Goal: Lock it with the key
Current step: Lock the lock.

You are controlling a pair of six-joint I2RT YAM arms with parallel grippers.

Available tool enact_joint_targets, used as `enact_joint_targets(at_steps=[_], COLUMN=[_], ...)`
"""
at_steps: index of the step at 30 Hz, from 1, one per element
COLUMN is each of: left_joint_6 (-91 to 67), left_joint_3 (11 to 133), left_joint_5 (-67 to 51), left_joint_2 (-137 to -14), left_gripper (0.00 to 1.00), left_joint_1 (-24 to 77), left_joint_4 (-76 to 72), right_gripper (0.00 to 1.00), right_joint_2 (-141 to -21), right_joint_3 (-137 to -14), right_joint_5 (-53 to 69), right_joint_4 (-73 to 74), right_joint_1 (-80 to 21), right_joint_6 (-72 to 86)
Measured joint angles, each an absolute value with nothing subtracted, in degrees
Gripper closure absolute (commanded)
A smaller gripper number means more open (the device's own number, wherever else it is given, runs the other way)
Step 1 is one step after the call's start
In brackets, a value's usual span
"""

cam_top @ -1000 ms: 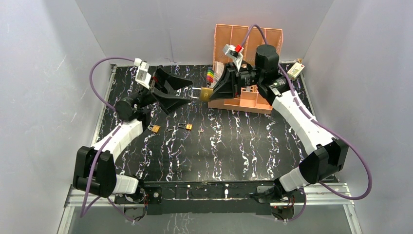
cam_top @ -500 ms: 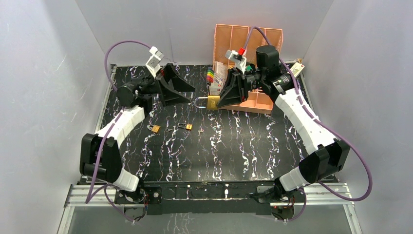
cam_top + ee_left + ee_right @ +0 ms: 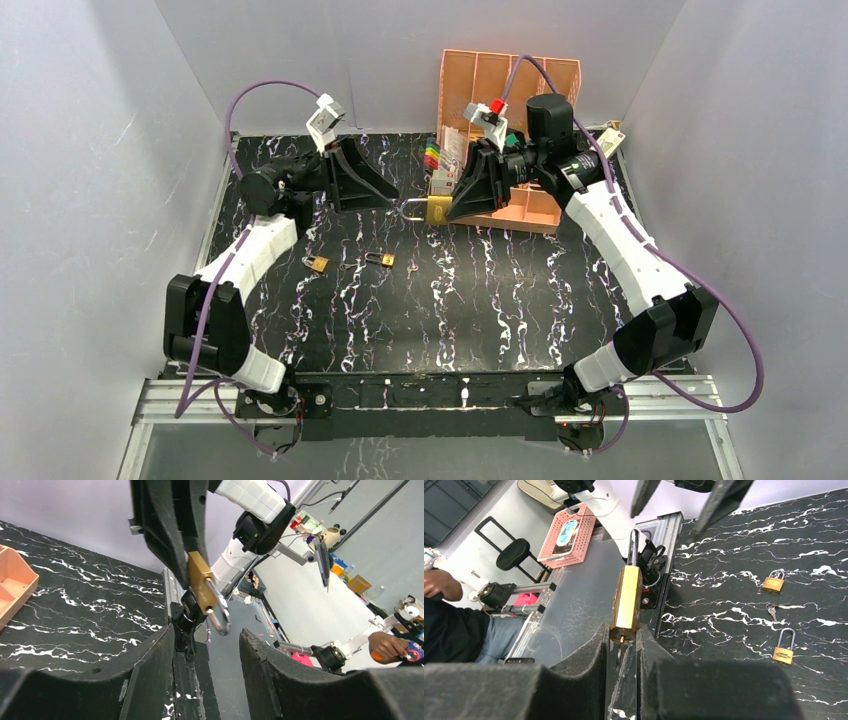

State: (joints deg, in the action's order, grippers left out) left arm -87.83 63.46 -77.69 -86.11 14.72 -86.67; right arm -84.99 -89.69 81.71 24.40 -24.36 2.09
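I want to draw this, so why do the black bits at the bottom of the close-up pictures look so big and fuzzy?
Left wrist view: the fingers of the left tool sit by the lens, so they look huge and soft; the brass padlock is clearer. Right wrist view: same with the fingers of the right tool. Top view: even light, faint shadows, nothing fuzzy.

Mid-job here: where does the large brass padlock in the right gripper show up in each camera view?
Top external: padlock upper centre, just left of the orange tray.
Left wrist: padlock upper centre, shackle end nearest the camera.
Right wrist: padlock centre, upright, clamped in the right gripper.
Shared landmark: the black marbled table.
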Motion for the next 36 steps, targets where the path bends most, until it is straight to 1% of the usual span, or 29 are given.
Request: enact_joint_targets(at_steps=[6, 12, 16, 20, 24, 27, 29, 31, 32, 36], left_joint_6=[-88.3, -88.1, -87.9, -87.8, -87.7, -87.6, -87.6, -87.6, -87.6, -87.7], left_joint_3=[63.5, 63.6, 63.6, 63.7, 63.8, 63.8, 63.8, 63.8, 63.8, 63.7], left_joint_5=[-79.2, -79.0, -78.8, -78.8, -78.8, -78.8, -78.8, -78.7, -78.7, -78.4], left_joint_2=[-85.3, -85.3, -85.3, -85.3, -85.3, -85.3, -85.3, -85.3, -85.3, -85.3], left_gripper=[0.52, 0.67, 0.68, 0.73, 0.73, 0.75, 0.80, 0.96, 1.00, 1.00], left_joint_1=[17.2, 19.6, 20.0, 20.0, 20.0, 20.0, 20.0, 20.0, 20.1, 20.2], left_joint_4=[-86.7, -86.6, -86.6, -86.5, -86.5, -86.5, -86.5, -86.5, -86.3, -86.1], right_gripper=[1.00, 1.00, 1.00, 1.00, 1.00, 1.00, 1.00, 1.00, 1.00, 1.00], right_joint_2=[-85.4, -85.6, -85.6, -85.6, -85.6, -85.6, -85.6, -85.6, -85.6, -85.5], right_joint_3=[-89.7, -89.7, -89.7, -89.7, -89.7, -89.7, -89.7, -89.7, -89.7, -89.7], right_joint_5=[81.3, 81.2, 81.1, 81.1, 81.2, 81.2, 81.2, 81.3, 81.4, 81.8], right_joint_4=[24.5, 24.5, 24.5, 24.5, 24.5, 24.5, 24.5, 24.5, 24.5, 24.4], right_joint_1=[-24.1, -24.1, -24.1, -24.1, -24.1, -24.1, -24.0, -24.0, -24.0, -24.0], right_joint_6=[1.7, 1.8, 1.8, 1.7, 1.7, 1.7, 1.7, 1.7, 1.7, 1.7])
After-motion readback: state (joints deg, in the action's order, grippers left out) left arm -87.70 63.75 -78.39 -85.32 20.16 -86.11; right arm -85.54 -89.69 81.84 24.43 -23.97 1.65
